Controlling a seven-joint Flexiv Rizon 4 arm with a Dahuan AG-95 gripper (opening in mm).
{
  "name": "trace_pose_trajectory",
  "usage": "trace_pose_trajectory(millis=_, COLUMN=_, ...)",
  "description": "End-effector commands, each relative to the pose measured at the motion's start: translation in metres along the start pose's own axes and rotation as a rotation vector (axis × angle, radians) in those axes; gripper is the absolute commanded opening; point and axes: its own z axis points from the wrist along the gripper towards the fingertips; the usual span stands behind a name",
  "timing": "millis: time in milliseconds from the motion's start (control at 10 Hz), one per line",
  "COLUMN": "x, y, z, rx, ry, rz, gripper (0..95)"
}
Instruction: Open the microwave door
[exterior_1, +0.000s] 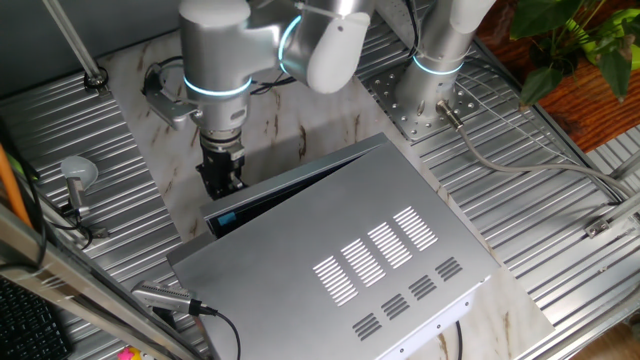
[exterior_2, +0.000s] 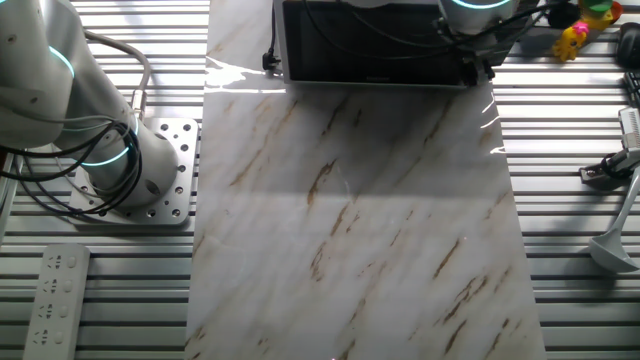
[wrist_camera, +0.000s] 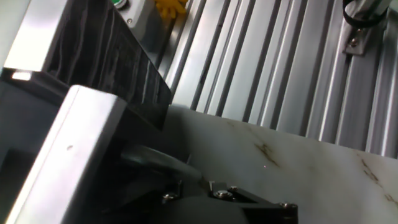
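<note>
a: where is the microwave?

b: on the marble sheet of the counter, a big silver box with vent slots in its top. in one fixed view the microwave door stands a little ajar, a dark wedge showing along the front edge.

a: and the gripper?

b: it hangs just at the door's free corner. the hand view shows the door's black edge close in front, swung off the silver casing. the jaws are nearly together.

a: how will the door handle?

b: my guess is stiff and light on its hinge, a rigid panel with a smooth glassy face, likely slippery. so take it by the free edge, far from the hinge, hooking behind it rather than pinching the face. the box looks heavy enough to stay put, though a hard pull might slide it on the marble.
</note>
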Motion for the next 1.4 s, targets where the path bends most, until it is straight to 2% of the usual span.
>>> trace_pose_trajectory(millis=100, x=0.003, y=-0.003, z=0.000, rx=0.022, ry=0.006, rz=-0.019, gripper=19.0)
trace_pose_trajectory(millis=700, x=0.012, y=-0.003, z=-0.002, rx=0.028, ry=0.021, rz=-0.051, gripper=19.0)
trace_pose_trajectory(millis=1000, x=0.025, y=0.007, z=-0.011, rx=0.044, ry=0.067, rz=-0.051, gripper=19.0)
trace_pose_trajectory(millis=1400, x=0.030, y=0.005, z=-0.023, rx=0.053, ry=0.108, rz=-0.055, gripper=19.0)
